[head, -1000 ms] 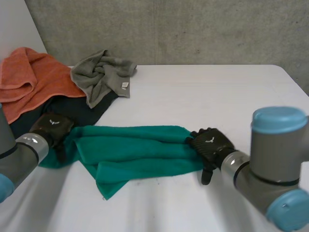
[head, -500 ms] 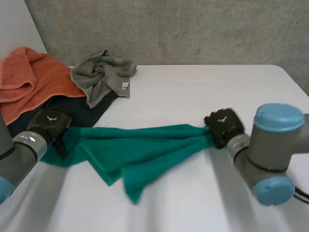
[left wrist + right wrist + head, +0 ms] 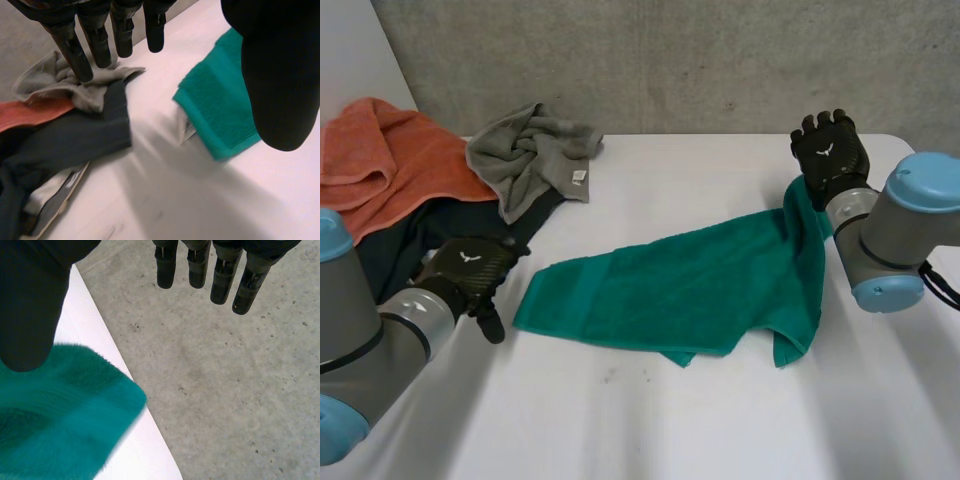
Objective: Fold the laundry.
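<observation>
While your right hand (image 3: 830,150) is raised past the table (image 3: 700,190) edge, fingers straight and the towel (image 3: 670,290) only draped by its thumb, that end could slip free and crumple. Your left hand (image 3: 470,272), open and empty, hovers just beside the towel's other corner, so nothing pins the cloth if it slides.

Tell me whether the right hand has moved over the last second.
Yes. The right hand went up and toward the far edge of the table, taking one end of the teal towel with it.
</observation>
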`<action>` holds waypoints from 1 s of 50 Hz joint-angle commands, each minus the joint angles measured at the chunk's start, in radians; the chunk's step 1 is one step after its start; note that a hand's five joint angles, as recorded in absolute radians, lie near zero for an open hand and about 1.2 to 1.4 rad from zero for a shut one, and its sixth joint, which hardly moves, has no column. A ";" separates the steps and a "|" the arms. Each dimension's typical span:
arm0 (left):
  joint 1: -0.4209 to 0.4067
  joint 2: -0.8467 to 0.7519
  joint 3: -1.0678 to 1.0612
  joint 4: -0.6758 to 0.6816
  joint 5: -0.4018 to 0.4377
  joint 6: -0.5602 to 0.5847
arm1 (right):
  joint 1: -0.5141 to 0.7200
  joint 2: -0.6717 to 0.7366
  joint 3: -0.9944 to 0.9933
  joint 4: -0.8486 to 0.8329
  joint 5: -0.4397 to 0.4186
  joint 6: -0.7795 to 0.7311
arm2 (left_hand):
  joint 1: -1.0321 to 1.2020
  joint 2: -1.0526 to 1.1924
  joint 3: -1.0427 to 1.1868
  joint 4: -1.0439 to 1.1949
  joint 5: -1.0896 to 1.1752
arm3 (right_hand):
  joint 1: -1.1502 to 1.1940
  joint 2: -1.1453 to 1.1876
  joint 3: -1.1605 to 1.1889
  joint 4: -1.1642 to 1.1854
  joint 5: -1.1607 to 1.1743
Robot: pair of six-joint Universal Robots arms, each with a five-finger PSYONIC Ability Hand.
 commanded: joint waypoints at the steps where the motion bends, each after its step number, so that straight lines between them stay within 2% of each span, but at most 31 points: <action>1: -0.046 -0.031 0.016 0.025 0.018 0.012 | 0.001 -0.275 0.219 0.177 0.054 0.103 | 0.095 0.090 0.095 0.091 0.090 | -0.022 -0.040 -0.037 -0.057 -0.065; 6: -0.055 -0.077 0.030 0.051 0.018 0.013 | -0.005 -0.387 0.296 0.409 0.051 0.291 | 0.125 0.119 0.125 0.121 0.120 | -0.022 -0.040 -0.037 -0.057 -0.065; 7: -0.055 -0.082 0.032 0.056 0.018 0.013 | -0.007 -0.400 0.310 0.503 0.049 0.360 | 0.125 0.119 0.125 0.121 0.120 | -0.022 -0.040 -0.037 -0.057 -0.065; 12: -0.052 -0.112 0.033 0.099 0.018 0.016 | -0.008 -0.402 0.362 0.697 0.033 0.502 | 0.125 0.119 0.125 0.121 0.120 | 0.032 0.014 0.017 -0.003 -0.011; 15: -0.051 -0.123 0.033 0.103 0.018 0.016 | -0.007 -0.404 0.434 0.687 -0.004 0.522 | 0.125 0.119 0.125 0.121 0.120 | 0.093 0.075 0.079 0.059 0.050; 22: -0.055 -0.125 0.030 0.103 0.018 0.016 | -0.007 -0.393 0.505 0.587 -0.027 0.537 | 0.122 0.116 0.122 0.118 0.117 | 0.202 0.184 0.187 0.168 0.159; 31: -0.060 -0.119 0.025 0.103 0.018 0.016 | 0.013 -0.292 0.506 0.524 0.003 0.533 | 0.122 0.116 0.122 0.118 0.117 | 0.302 0.284 0.287 0.267 0.259; 32: -0.060 -0.117 0.024 0.103 0.018 0.016 | 0.013 -0.284 0.505 0.513 0.008 0.533 | 0.122 0.116 0.122 0.118 0.117 | 0.363 0.345 0.348 0.329 0.320; 35: -0.060 -0.115 0.022 0.103 0.018 0.016 | 0.015 -0.267 0.499 0.464 0.025 0.537 | 0.122 0.116 0.122 0.118 0.117 | 1.039 1.021 1.025 1.005 0.997; 36: -0.060 -0.115 0.022 0.103 0.018 0.016 | 0.013 -0.272 0.500 0.441 0.038 0.539 | 0.122 0.116 0.122 0.118 0.117 | 1.198 1.180 1.183 1.163 1.155; 39: -0.063 -0.114 0.019 0.103 0.018 0.016 | 0.012 -0.285 0.505 0.420 0.048 0.539 | 0.122 0.116 0.122 0.118 0.117 | 1.199 1.181 1.185 1.165 1.157; 44: -0.080 -0.111 0.021 0.105 0.016 0.012 | 0.013 -0.443 0.520 0.400 0.042 0.527 | 0.122 0.116 0.122 0.118 0.117 | 1.199 1.181 1.185 1.165 1.157; 50: -0.098 -0.123 0.032 0.108 0.018 0.010 | 0.016 -0.542 0.505 0.408 0.040 0.491 | 0.119 0.113 0.119 0.115 0.114 | 1.199 1.181 1.185 1.165 1.157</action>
